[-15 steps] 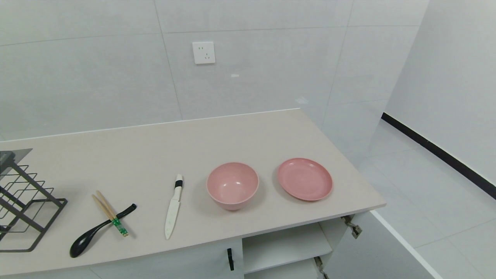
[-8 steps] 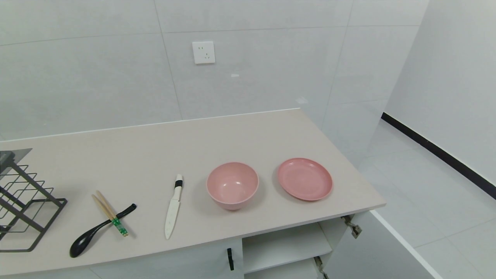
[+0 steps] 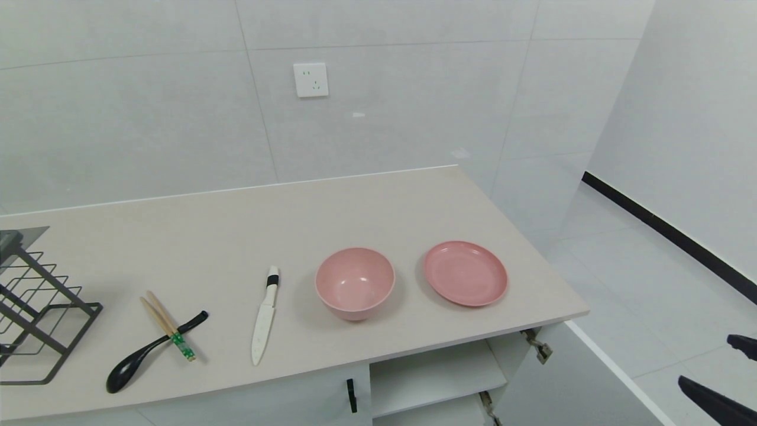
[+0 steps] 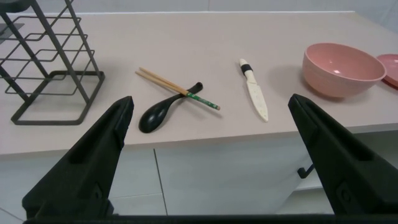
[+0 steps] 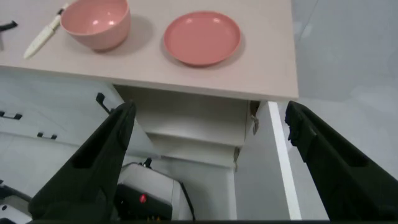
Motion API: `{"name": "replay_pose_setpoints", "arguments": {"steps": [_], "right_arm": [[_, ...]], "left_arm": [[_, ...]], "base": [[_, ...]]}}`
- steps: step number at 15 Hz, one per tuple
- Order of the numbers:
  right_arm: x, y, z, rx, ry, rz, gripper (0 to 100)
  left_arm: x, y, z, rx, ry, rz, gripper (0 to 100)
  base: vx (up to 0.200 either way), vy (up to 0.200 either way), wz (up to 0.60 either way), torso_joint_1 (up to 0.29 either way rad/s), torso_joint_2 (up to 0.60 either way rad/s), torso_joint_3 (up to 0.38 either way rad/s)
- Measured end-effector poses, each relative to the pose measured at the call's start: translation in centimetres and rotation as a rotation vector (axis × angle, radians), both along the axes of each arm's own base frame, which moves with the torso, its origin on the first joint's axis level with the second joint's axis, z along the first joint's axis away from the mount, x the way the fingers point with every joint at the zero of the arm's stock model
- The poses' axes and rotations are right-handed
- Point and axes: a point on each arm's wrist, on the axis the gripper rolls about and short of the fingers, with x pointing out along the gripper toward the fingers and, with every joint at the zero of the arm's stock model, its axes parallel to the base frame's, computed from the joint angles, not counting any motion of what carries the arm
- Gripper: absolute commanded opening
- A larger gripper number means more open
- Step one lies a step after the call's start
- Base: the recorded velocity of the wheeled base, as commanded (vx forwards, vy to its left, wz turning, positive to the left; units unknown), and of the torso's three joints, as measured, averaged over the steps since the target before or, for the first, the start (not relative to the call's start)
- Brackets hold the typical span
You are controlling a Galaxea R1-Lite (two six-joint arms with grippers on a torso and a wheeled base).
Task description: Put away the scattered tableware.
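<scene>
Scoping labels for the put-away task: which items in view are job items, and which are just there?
Job items: pink bowl, pink plate, white knife, chopsticks, black spoon crossing the chopsticks.

Not tableware: wire rack and open cabinet, both possible storage spots; wall socket.

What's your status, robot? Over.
Left gripper open, empty, short of spoon and chopsticks. Right gripper open, empty, low off counter end. Knife, bowl, plate untouched. Cabinet door open below plate.
</scene>
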Motion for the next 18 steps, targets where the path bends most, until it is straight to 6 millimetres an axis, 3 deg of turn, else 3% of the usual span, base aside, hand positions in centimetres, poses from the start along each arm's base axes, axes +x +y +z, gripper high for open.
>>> {"name": "replay_pose_setpoints", "arguments": {"steps": [3,12,18], "right_arm": [[1.6,0.2,-0.4,-0.011,0.075,0.005,100],[7.9,1.0,-1.0,-0.038,0.084,0.023,100],[12.7,2.7,-2.7,-0.053,0.148,0.081,100]], "left_arm": [[0.0,0.0,0.0,-0.004,-0.001,0.003,100],[0.0,0.0,0.0,-0.005,-0.002,0.003,100],[0.0,0.0,0.0,-0.011,-0.002,0.003,100]], "base": [[0.0,0.0,0.0,0.0,0.0,0.0],[0.0,0.0,0.0,0.0,0.0,0.0],[0.0,0.0,0.0,0.0,0.0,0.0]]}}
